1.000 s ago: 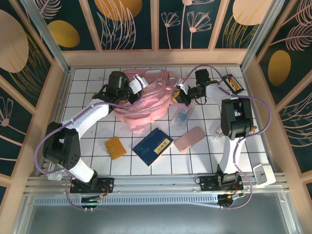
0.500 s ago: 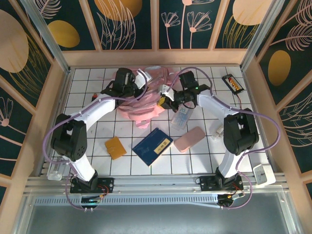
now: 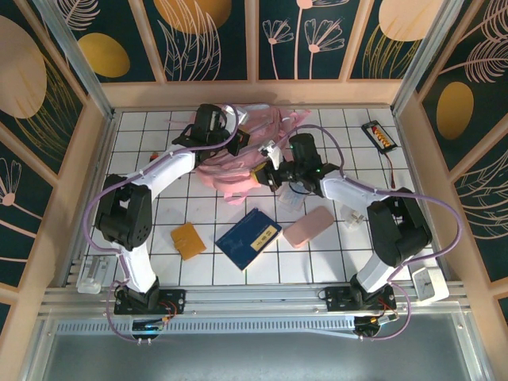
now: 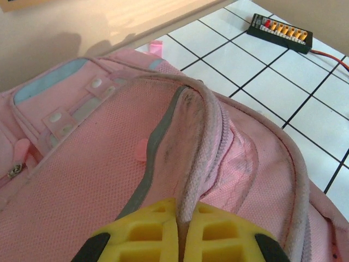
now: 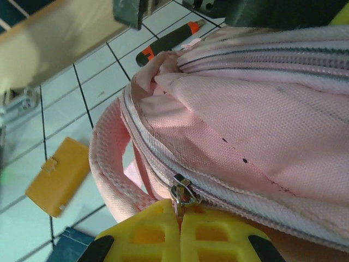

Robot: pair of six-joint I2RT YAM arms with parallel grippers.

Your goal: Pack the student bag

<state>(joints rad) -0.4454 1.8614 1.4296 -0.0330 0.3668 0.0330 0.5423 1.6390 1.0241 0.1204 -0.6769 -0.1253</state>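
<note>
In the space of a second the right gripper (image 3: 267, 173) had shifted a little left to the lower right edge of the student bag (image 3: 226, 163), which lay bunched at the upper centre of the tiled table (image 3: 317, 262). Its yellow fingers (image 5: 147, 232) were pressed together on the zip pull (image 5: 182, 194). The left gripper (image 3: 213, 121) had stayed over the middle of the bag, pinched tight on its piped seam (image 4: 199, 136). To my eye the bag was now braced for unzipping, while the blue notebook (image 3: 248, 238) and small pink case (image 3: 308, 226) waited unpacked below it.
</note>
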